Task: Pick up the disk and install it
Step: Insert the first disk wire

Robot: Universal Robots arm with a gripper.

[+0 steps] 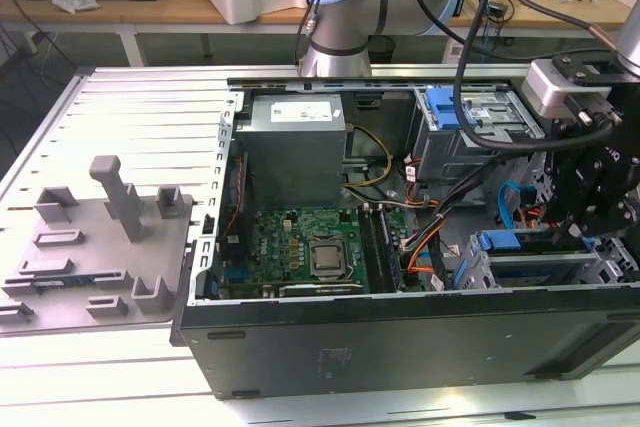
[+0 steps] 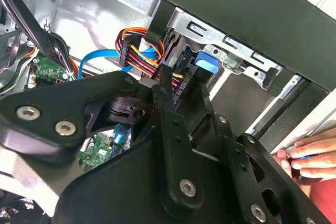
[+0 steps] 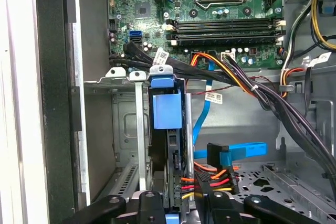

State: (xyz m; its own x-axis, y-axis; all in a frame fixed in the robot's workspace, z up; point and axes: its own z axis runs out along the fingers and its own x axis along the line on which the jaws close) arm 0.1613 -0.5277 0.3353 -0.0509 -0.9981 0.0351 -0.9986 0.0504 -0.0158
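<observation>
Grey slatted desk (image 1: 120, 107), open computer case (image 1: 400, 337). Disk (image 3: 167, 145): flat metal slab, blue plastic bracket, standing on edge in the grey steel drive bay (image 3: 126, 129), partly seated. Hand (image 3: 176, 205): black fingers pinching the disk's end. Risk: bundled cables (image 3: 220, 74) nearby may snag, or a tilted disk may jam on the rails.

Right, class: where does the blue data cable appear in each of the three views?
Exterior view: blue data cable inside the case, toward the exterior view's right.
Second wrist view: it arcs beside the orange-yellow wires.
First wrist view: it runs from the motherboard's edge.
Shared landmark: green motherboard.
</observation>
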